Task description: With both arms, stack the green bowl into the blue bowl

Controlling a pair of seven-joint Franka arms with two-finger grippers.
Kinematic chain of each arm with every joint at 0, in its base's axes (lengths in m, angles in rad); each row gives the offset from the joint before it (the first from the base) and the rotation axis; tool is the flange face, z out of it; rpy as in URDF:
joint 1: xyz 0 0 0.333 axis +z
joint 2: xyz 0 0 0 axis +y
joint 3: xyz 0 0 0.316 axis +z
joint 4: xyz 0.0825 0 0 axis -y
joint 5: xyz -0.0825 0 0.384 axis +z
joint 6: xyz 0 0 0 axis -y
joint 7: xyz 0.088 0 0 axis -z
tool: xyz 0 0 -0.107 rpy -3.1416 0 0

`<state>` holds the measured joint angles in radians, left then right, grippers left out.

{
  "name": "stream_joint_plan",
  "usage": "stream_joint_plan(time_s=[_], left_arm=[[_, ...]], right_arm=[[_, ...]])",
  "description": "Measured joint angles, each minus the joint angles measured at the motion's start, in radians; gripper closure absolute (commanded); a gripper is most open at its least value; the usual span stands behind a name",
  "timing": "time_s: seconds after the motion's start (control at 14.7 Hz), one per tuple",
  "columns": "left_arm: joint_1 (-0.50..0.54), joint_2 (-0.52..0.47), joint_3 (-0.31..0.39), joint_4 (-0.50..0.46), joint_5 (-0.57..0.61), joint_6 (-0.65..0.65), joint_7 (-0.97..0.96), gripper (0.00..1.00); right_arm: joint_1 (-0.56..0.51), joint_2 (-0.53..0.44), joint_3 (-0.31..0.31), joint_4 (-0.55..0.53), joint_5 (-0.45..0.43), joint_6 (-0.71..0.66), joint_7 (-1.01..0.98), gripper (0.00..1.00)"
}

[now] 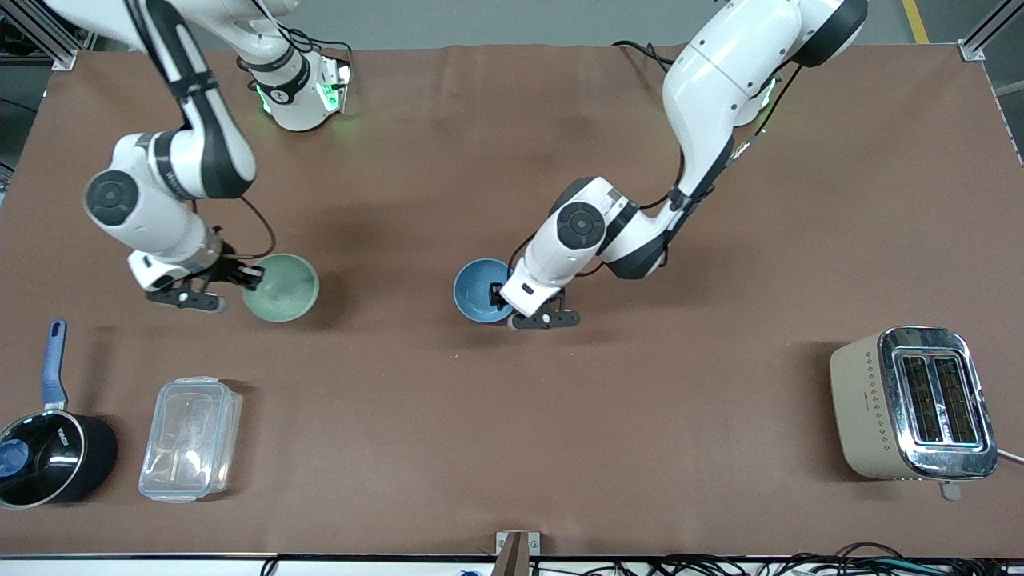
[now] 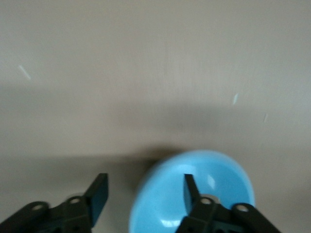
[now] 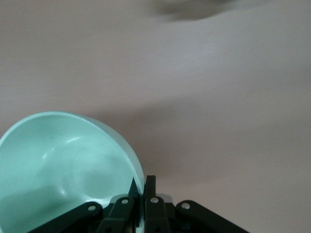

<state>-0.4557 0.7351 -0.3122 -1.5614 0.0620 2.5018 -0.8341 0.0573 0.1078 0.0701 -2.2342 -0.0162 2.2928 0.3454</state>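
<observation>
The green bowl [image 1: 282, 288] is toward the right arm's end of the table, tilted with its opening facing the front camera. My right gripper [image 1: 254, 277] is shut on its rim. In the right wrist view the gripper [image 3: 141, 187] pinches the rim of the green bowl [image 3: 58, 165] between one finger inside and one outside. The blue bowl [image 1: 480, 291] sits near the table's middle. My left gripper [image 1: 502, 298] is open at the bowl's edge. In the left wrist view the gripper [image 2: 145, 194] straddles the rim of the blue bowl [image 2: 165, 204], with one finger [image 2: 190, 191] inside it.
A black saucepan [image 1: 48, 456] with a blue handle and a clear plastic container [image 1: 190, 438] stand near the front edge at the right arm's end. A beige toaster [image 1: 912, 402] stands near the front edge at the left arm's end.
</observation>
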Motion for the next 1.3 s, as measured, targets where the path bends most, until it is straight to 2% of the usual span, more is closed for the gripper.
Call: stream_joint_plan(time_s=[0.14,0.27,0.41,0.61,0.82,1.09,1.3], left_arm=[[0.034,-0.095,0.057,0.027,0.061,-0.106,0.006,0.0],[0.11,-0.211,0.078,0.056,0.098,-0.267,0.037,0.0],[0.197,-0.309,0.082,0.087,0.124,-0.412,0.123,0.0],[0.307,-0.415,0.081,0.106,0.126,-0.539,0.27,0.0],[0.384,-0.501,0.078,0.109,0.104,-0.638,0.445,0.0],[0.475,-0.623,0.086,0.111,0.004,-0.804,0.658,0.0],[0.444,-0.706,0.185,0.108,-0.045,-0.948,0.761,0.0]], right_arm=[[0.01,-0.001,0.133,0.07,0.025,-0.064,0.202,1.0],[0.02,0.016,0.25,0.123,0.048,-0.074,0.387,1.0],[0.038,0.068,0.328,0.178,0.052,-0.07,0.537,1.0],[0.094,0.171,0.35,0.246,0.052,-0.011,0.663,1.0],[0.144,0.254,0.35,0.263,0.052,0.071,0.736,1.0],[0.171,0.293,0.349,0.266,0.051,0.113,0.752,1.0],[0.182,0.308,0.349,0.266,0.043,0.129,0.752,0.99]])
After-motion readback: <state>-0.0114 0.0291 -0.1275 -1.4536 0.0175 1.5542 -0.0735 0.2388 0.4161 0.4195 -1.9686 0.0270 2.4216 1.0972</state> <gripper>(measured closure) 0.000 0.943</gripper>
